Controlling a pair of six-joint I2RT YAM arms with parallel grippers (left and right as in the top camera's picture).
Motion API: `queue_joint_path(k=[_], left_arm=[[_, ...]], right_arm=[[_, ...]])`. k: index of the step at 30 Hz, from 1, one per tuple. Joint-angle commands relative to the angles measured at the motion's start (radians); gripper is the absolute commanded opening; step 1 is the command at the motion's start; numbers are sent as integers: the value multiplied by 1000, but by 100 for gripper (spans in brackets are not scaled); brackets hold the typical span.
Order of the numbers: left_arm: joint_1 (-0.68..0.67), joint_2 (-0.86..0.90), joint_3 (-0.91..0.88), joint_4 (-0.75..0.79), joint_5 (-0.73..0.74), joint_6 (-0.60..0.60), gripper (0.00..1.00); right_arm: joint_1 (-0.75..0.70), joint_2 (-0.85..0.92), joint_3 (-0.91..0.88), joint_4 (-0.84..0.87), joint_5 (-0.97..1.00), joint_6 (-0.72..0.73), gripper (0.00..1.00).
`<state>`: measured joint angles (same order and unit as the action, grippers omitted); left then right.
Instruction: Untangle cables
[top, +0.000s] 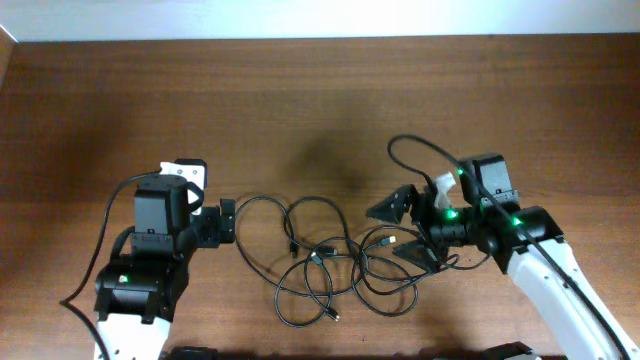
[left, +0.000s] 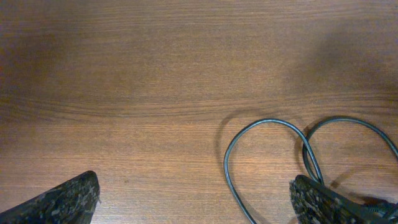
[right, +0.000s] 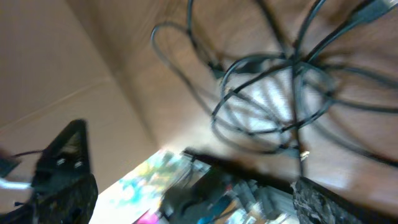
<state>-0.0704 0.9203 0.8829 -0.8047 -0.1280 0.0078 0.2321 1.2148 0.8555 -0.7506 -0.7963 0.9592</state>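
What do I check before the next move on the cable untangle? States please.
1. Left gripper open: ok, fingers wide apart in its wrist view.
2. Right gripper open: ok, fingers spread at the edge of the pile.
3. Cables separated: not ok, loops cross one another mid-table.
4. Strand within the left side's reach: ok, a loop lies just ahead of its open fingers.
5. Right wrist view usable: not ok, blurred.
6. Finger height above the table: cannot tell.
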Motion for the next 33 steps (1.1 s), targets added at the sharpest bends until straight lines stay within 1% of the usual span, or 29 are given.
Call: queue_joint_path(k=[1, 3, 4, 7, 8, 11, 13, 15, 17, 19, 21, 22, 23, 24, 29, 30, 31, 33], left_arm=[[6, -3, 18, 3, 8, 5, 99], [6, -3, 18, 3, 8, 5, 99], [6, -3, 18, 3, 8, 5, 99], [6, -3, 18, 3, 8, 5, 99], [6, -3, 18, 3, 8, 5, 99], [6, -3, 18, 3, 8, 5, 99], [6, -3, 18, 3, 8, 5, 99], [6, -3, 18, 3, 8, 5, 99], [6, -3, 18, 3, 8, 5, 99], [6, -3, 18, 3, 8, 5, 99], [6, -3, 18, 3, 8, 5, 99], [6, -3, 18, 3, 8, 5, 99], [6, -3, 18, 3, 8, 5, 99], [6, -3, 18, 3, 8, 5, 99], [6, -3, 18, 3, 8, 5, 99], [6, -3, 18, 3, 8, 5, 99], [6, -3, 18, 3, 8, 5, 99], [6, -3, 18, 3, 8, 5, 99]], right_arm=[[-4, -90, 203, -232, 330, -182, 99], [-4, -119, 315, -417, 534, -161, 99], [-4, -132, 357, -502, 623, -90, 99], [-4, -147, 369, -647, 702, 120, 99], [-3, -144, 365, -669, 717, 149, 99], [-3, -121, 322, -674, 738, 182, 99], [-3, -87, 254, -644, 731, 199, 99], [-3, -56, 169, -583, 660, 212, 99], [-3, -36, 86, -486, 584, 213, 97], [-3, -35, 58, -431, 593, 213, 88], [-3, -35, 48, -404, 612, 212, 68], [-3, -35, 42, -394, 630, 212, 54], [-3, -33, 33, -387, 634, 212, 47], [-3, -28, 26, -381, 631, 212, 44], [-3, 44, 18, -369, 617, 212, 44], [-3, 69, 18, -368, 617, 212, 42], [-3, 98, 18, -367, 617, 212, 36], [-3, 135, 18, -365, 618, 212, 32]])
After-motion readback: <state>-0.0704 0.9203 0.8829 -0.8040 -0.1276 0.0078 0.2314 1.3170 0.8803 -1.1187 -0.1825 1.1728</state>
